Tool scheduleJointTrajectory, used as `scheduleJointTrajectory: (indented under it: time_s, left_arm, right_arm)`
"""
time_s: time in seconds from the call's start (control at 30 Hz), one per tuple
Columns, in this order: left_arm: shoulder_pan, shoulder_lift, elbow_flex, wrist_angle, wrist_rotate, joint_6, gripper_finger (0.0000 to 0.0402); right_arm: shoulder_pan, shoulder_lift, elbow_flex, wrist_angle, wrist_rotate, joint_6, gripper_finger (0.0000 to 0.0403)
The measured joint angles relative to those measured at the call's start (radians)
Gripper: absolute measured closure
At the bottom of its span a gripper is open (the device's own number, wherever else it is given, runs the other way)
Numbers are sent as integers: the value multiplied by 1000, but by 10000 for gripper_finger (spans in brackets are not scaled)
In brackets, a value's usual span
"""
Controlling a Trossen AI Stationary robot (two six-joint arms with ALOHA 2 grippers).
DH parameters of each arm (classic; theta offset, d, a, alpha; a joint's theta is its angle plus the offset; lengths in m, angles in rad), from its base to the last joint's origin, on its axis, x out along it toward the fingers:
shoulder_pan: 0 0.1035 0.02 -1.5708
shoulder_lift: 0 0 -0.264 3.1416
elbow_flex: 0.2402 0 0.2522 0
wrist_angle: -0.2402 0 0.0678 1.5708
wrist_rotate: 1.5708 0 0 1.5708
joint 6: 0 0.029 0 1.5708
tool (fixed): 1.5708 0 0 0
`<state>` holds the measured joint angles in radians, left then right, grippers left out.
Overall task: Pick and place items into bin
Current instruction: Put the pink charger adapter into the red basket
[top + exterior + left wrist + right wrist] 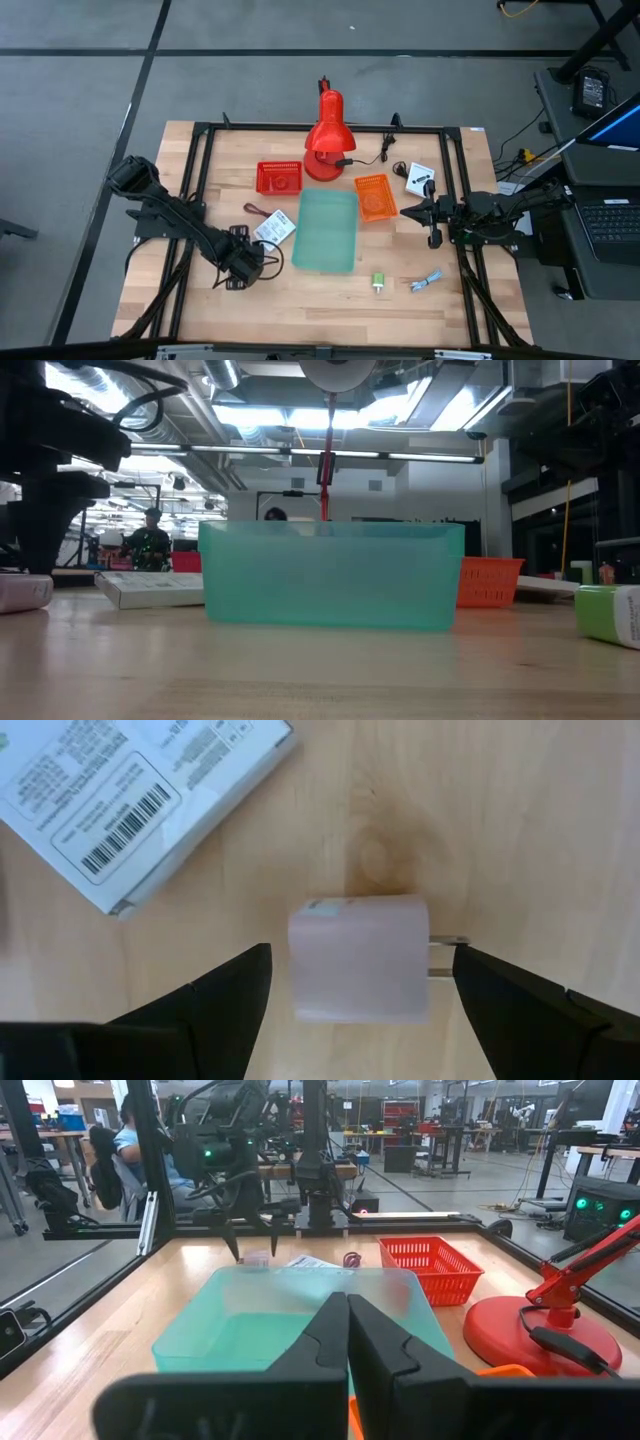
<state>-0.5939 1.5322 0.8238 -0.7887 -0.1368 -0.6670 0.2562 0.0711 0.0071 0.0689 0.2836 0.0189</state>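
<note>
Left hand (355, 990) is open, jaws spread either side of the pink cube (360, 958) at lower centre of the left wrist view. It isn't gripped; there's a gap on both sides. The cube reads as a small wall charger: matte pale-pink plastic, rounded edges, metal prongs sticking out toward the right-side finger (520, 1005).

Risks from here:
- Prongs sit on the closing axis, so that finger would likely meet metal first. Thin contact, so the cube could twist or pop out.
- Smooth plastic on smooth wood, so an uneven close could skate it sideways rather than pinch it.
- The white printed packet (130, 795), glossy card with a barcode, lies near at upper left of that view, apart from the cube. A shove that way could nudge or catch it.
- The carry to the bin (327, 229) is short, but the wall stands tall in the low view. A low transit could clip the rim.

In the high view the left hand (243, 266) sits lower left of centre, just left of the bin. The bin is translucent teal plastic, rectangular with straight walls, and looks empty. A green block (379, 282) and a blue-white coiled cable (427, 282) lie on the surface (330, 300), pale wood grain, at lower right.

Right hand (347, 1342) is closed, holding nothing, parked right of centre in the high view, beside the orange mesh basket (375, 195). Farther up the frame are a red mesh basket (279, 177), a second white packet (420, 177) and the glossy red desk lamp (328, 135).
</note>
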Motion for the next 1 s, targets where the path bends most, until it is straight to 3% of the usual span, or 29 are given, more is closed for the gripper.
scheduleJointTrajectory:
  time_s: [0.73,1.0]
  left_arm:
    - [1,1,-2,-7,-24,-2,96]
    - [1,31,-42,9,47,-36,114]
  right_arm:
    - [0,1,0,0,0,2,402]
    - [0,1,0,0,0,3,402]
